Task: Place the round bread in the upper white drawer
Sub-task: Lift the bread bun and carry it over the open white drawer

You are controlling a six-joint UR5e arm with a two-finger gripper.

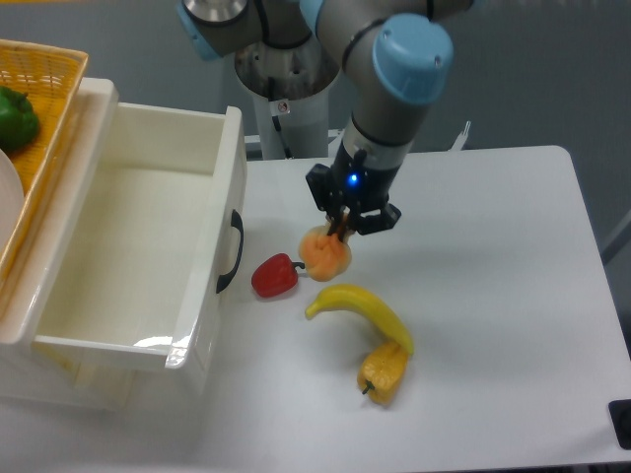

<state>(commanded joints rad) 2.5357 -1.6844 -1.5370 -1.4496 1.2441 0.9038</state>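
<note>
My gripper point(338, 229) clamps the bread point(324, 253), lifted off the tabletop point(493, 296); carrying it into the open drawer point(138, 246) remains.

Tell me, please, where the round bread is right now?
The round bread hangs in the claw, just right of the red pepper, above the banana.

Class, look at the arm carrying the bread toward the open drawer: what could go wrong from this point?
1. The gripper pinches only the top of the round bread, so it might slip out in transit.
2. The bread hangs higher than the red pepper; moving left without rising could hit the upper white drawer front wall.
</note>
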